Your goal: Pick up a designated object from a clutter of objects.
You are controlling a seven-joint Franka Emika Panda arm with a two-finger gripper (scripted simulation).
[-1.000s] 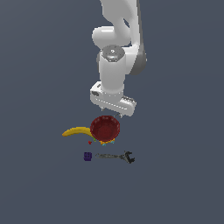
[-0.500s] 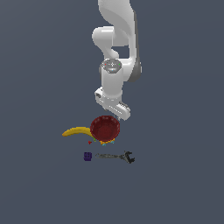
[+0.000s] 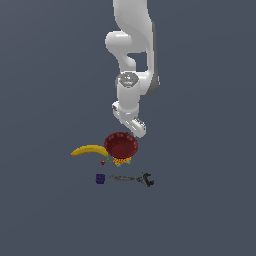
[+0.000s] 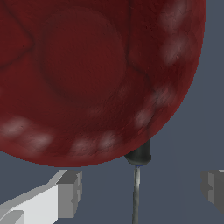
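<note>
The gripper (image 4: 141,192) is spread wide, its two pale fingers (image 4: 70,192) set well apart with nothing pinched between them. In the wrist view the thin light grey shaft of the screwdriver (image 4: 137,183) runs through the gap between the fingers, touching neither; its dark handle end disappears under the rim of the dark red bowl (image 4: 92,74), which fills most of that view. In the exterior view the white arm reaches down with the gripper (image 3: 131,125) close above the far side of the bowl (image 3: 121,145); the screwdriver cannot be made out there. The floor (image 3: 200,200) is plain grey and no edges of it show. The yellow banana (image 3: 90,150) lies just beside the bowl toward the exterior view's left. An orange speckled lump (image 3: 119,160) sits against the bowl's near side. Nearer the camera, a small purple cube (image 3: 100,178) and a dark grey wrench (image 3: 133,179) lie side by side, apart from the bowl.
</note>
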